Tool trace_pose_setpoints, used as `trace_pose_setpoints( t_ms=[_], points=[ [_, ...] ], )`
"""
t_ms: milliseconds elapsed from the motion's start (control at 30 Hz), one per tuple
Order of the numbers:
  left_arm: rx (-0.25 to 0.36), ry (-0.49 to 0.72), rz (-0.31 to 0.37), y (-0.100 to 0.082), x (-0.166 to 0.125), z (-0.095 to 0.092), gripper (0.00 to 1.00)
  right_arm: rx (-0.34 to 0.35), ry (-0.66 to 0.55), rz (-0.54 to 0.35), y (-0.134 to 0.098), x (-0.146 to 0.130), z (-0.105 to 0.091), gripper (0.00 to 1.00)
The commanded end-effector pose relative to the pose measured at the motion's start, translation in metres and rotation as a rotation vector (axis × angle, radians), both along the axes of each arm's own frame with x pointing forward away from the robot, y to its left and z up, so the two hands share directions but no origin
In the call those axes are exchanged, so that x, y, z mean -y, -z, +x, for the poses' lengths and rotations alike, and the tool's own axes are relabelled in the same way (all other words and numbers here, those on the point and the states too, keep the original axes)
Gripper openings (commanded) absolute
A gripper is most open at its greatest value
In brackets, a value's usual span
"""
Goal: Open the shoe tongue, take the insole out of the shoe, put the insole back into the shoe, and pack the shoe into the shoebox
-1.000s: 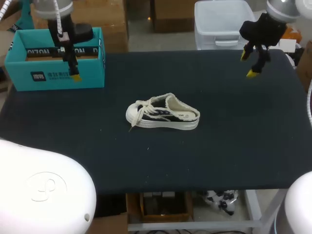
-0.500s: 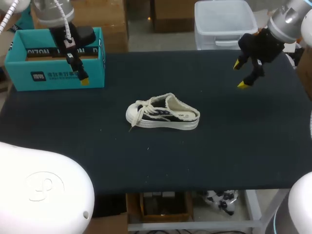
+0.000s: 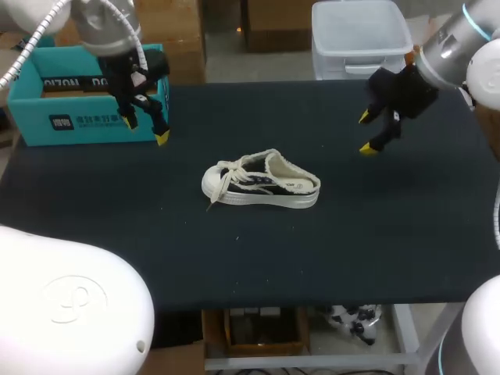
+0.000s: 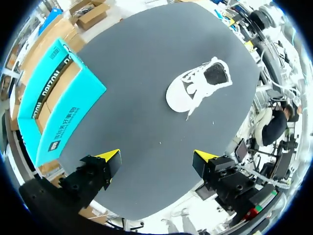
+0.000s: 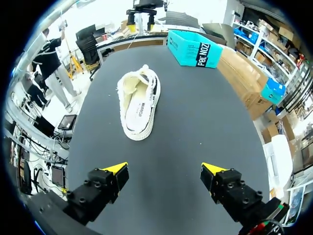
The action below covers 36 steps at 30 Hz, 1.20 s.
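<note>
Approach to the shoe, ahead of the tongue-opening step. The shoe (image 3: pixel 262 183) lies upright on its sole near the middle of the dark counter (image 3: pixel 328 258), toe toward the robot's left and heel opening toward its right. The insole (image 5: pixel 131 95) appears seated inside. The laces (image 3: pixel 234 176) are loose, and one end trails onto the counter beside the toe. The teal shoebox (image 3: pixel 86 117) stands open at the far left corner, well apart from the shoe.

The left claw (image 3: pixel 145 131) hangs above the counter just in front of the shoebox, fingers spread and holding nothing. The right claw (image 3: pixel 366 133) hangs over the far right of the counter, likewise spread and empty. Neither touches the shoe. In each wrist view the shoe sits ahead of the yellow tips, not between them.

Judged from this layout, no part of the task is done yet and the first step is to open the tongue. One sound method is to have one claw brace the shoe at the heel or sole wall so that it cannot slide. The other claw then descends over the laced throat, pinches the free edge of the tongue alone and draws it up and toward the toe. The main risk is catching a slack lace with the tongue, which would drag the light shoe across the counter rather than open it.
</note>
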<state>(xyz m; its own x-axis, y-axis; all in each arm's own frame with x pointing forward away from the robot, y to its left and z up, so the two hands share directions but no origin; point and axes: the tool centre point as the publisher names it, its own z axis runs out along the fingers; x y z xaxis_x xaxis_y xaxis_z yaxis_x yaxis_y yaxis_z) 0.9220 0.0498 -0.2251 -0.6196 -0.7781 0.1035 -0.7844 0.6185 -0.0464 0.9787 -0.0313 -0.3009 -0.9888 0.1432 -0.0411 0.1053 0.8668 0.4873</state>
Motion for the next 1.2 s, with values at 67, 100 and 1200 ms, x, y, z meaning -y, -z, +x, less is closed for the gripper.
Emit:
trace_pose_setpoints(
  t_ms=[67,100,1200],
  points=[
    [0.044,-0.134,0.025,0.007,0.019,-0.012,1.00,0.016,0.044,0.026,0.025,-0.020,-0.011,1.00],
    [0.041,-0.137,0.028,0.008,0.023,-0.012,1.00,0.016,0.046,0.029,0.028,-0.024,-0.013,1.00],
    [0.025,-0.164,0.001,0.031,0.091,-0.027,1.00,0.016,0.102,0.267,0.107,-0.107,-0.050,1.00]
  ],
)
